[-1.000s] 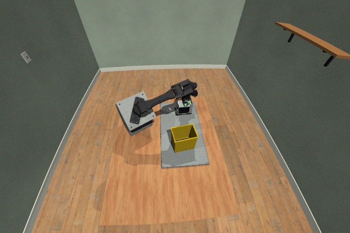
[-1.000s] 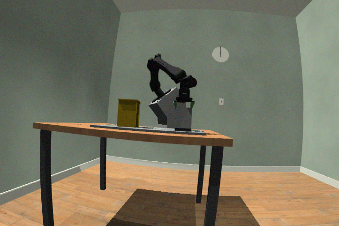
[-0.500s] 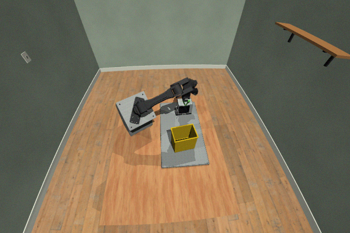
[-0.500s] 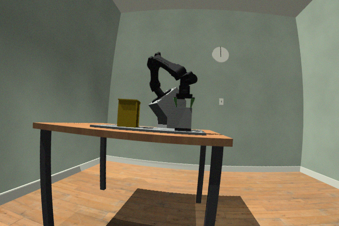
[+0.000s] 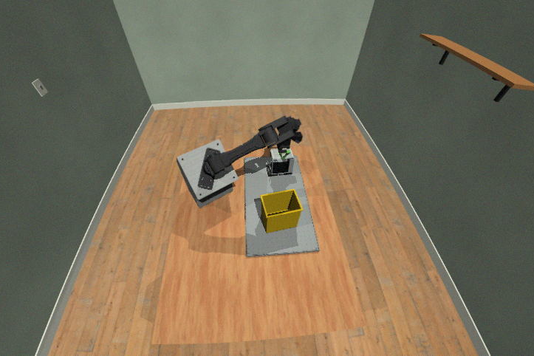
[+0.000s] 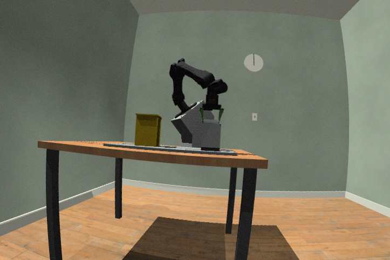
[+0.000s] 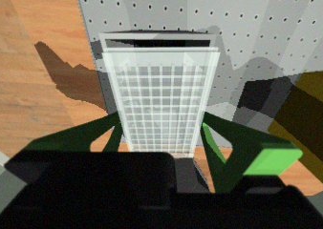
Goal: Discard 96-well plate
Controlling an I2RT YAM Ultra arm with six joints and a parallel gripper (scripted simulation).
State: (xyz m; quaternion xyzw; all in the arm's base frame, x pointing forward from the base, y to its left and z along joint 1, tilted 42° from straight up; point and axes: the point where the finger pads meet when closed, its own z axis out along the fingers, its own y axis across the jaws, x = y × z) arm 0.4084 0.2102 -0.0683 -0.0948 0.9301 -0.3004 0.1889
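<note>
My gripper [image 7: 161, 114] with green fingers is shut on the upper 96-well plate [image 7: 161, 102], a clear gridded plate, gripping its two long sides. The plate is lifted just above the stack rack K1 [image 6: 208, 135], a grey box-like rack at the far end of the perforated mat. In the wrist view the rack's top edge and the lower plate [image 7: 158, 42] show just past the held plate. The gripper [image 6: 211, 117] hangs over the rack top; it also shows in the overhead view [image 5: 283, 154]. The yellow plastics bin W1 [image 5: 281, 210] stands upright on the mat, apart from the rack [image 5: 281, 164].
The grey perforated mat lies on a wooden table. The arm's base plate [image 5: 207, 172] sits to the left of the mat. The bin's edge shows at the right in the wrist view [image 7: 313, 124].
</note>
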